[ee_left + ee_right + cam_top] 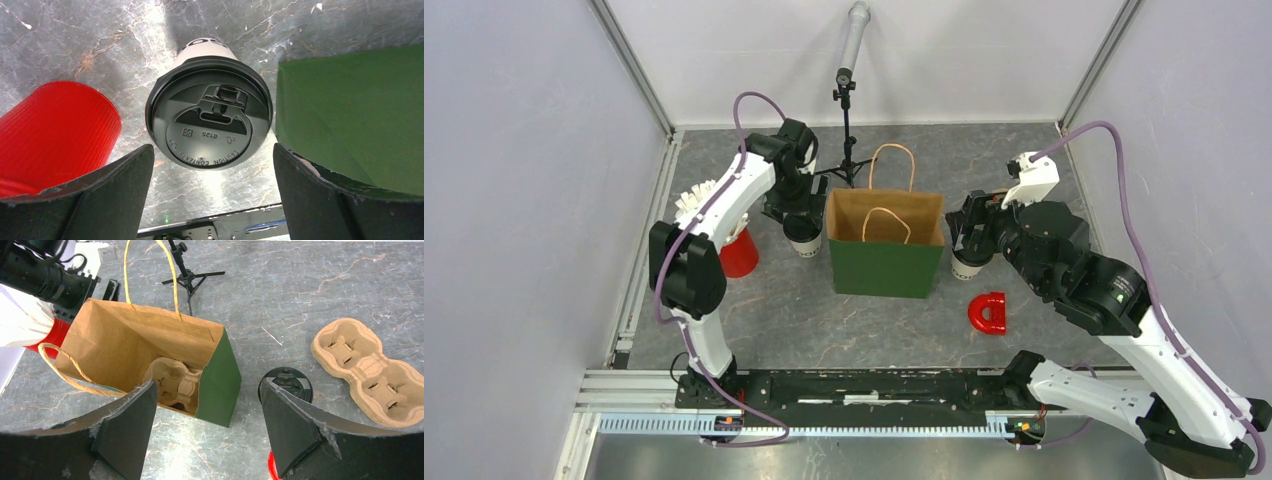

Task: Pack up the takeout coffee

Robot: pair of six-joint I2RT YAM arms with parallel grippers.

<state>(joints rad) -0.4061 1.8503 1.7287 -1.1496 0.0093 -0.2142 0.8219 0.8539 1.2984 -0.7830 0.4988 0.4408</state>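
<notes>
Two takeout coffees, cream paper cups with black lids, stand on either side of the green paper bag (884,262). The left coffee (804,236) is close below my left gripper (798,214). In the left wrist view its lid (209,117) lies just ahead of the open gripper (212,150), untouched by either finger. The right coffee (969,266) stands under my right gripper (970,238). From the right wrist that gripper (209,385) is open, its right finger (290,425) partly covering the lid (287,384). Nothing is held.
The bag (217,375) stands open with a brown cardboard carrier (172,382) inside. Another carrier (370,370) lies on the table right of the cup. A red cup (737,255) of white sticks stands left of the bag. A red U-shaped piece (989,313) and a tripod (849,160) are nearby.
</notes>
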